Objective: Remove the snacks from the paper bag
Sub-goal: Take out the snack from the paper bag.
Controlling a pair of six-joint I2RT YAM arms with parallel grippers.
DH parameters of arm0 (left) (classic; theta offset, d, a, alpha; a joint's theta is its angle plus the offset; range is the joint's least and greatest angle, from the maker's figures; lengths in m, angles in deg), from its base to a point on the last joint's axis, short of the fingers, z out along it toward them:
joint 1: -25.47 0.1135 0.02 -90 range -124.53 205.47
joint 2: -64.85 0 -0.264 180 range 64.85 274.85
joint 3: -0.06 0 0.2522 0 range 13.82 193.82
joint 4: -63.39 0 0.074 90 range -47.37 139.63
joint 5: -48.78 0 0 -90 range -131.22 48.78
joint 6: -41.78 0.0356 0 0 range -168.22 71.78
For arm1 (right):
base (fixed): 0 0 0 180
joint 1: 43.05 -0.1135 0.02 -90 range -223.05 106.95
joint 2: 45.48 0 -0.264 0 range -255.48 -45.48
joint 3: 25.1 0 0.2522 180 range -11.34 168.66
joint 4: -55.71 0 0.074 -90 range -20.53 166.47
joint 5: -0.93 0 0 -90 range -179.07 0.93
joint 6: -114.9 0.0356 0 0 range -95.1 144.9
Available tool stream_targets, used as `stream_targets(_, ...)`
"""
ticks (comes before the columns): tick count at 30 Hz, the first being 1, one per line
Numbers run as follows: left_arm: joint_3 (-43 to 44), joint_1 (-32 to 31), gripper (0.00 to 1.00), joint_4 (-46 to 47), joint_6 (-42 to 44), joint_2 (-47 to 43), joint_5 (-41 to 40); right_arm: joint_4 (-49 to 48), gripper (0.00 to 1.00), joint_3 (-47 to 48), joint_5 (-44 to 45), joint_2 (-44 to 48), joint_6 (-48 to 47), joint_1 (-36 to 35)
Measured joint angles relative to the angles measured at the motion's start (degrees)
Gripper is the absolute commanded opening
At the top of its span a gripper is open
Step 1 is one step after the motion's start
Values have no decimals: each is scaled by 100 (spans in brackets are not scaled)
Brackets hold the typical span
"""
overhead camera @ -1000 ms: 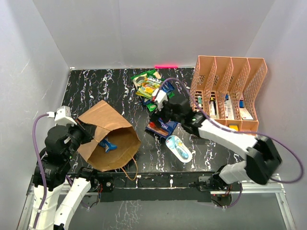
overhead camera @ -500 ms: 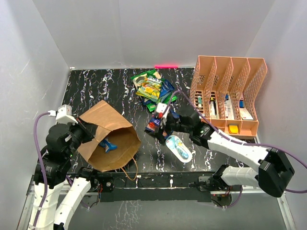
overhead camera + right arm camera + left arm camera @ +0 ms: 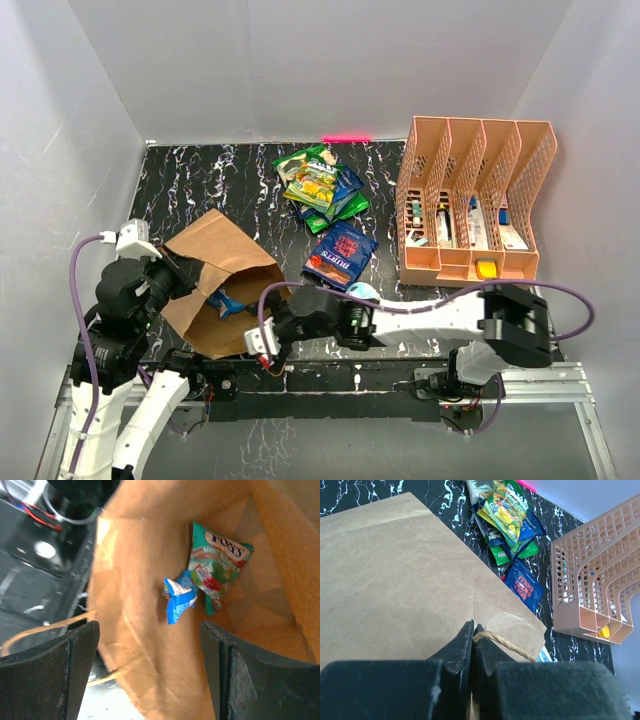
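Observation:
The brown paper bag [image 3: 232, 262] lies on its side at the left, mouth toward the near right. My left gripper [image 3: 183, 276] is shut on its twisted handle [image 3: 500, 641] at the upper rim. My right gripper [image 3: 265, 330] hangs open at the bag's mouth, fingers [image 3: 235, 680] wide apart and empty. Inside the bag lie two snacks, a small blue packet [image 3: 179, 600] and a teal mint packet [image 3: 218, 562]. A pile of green, yellow and blue snacks [image 3: 320, 185] sits mid-table at the back. Nearer lies a dark blue packet [image 3: 341, 252].
A peach mesh organizer [image 3: 478, 195] with small boxes stands at the right. A white-and-teal blister pack [image 3: 362, 291] peeks out behind my right arm. The bag's second handle [image 3: 272, 362] loops over the near table edge. White walls close in on three sides.
My right arm swung from the snack pile down to the bag's mouth at the near edge, leaving the dark blue packet on the table. The left gripper kept its hold.

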Motion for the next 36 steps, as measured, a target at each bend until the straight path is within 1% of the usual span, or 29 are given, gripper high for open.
stream_targets(8, 0, 0, 0, 4, -57, -61, 76, -339, 83, 848, 664, -1641, -1167, 28)
stream_targets(11, 0, 0, 0, 7, -87, -81, 98, -474, 77, 1108, 826, -2175, -1445, 26)
stream_targets(15, -2, 0, 0, 7, -133, -122, 127, -452, 76, 1572, 975, -2778, -1635, 28)
stream_targets(18, -31, 0, 0, 17, -173, -166, 162, -442, 67, 1834, 1075, -3040, -1735, 28)
stream_targets(22, -109, 0, 0, 20, -201, -225, 188, -424, 59, 2173, 1248, -3342, -1834, 28)
stream_targets(25, -109, 0, 0, 24, -203, -229, 188, -398, 49, 2321, 1311, -3497, -1862, 33)
stream_targets(28, -109, 0, 0, 24, -203, -229, 188, -343, 40, 2374, 1370, -3545, -1875, 57)
stream_targets(33, -109, 0, 0, 20, -201, -229, 186, -319, 34, 2374, 1403, -3545, -1843, 61)
stream_targets(36, -109, 0, 0, 22, -201, -229, 188, -317, 29, 2374, 1403, -3541, -1836, 61)
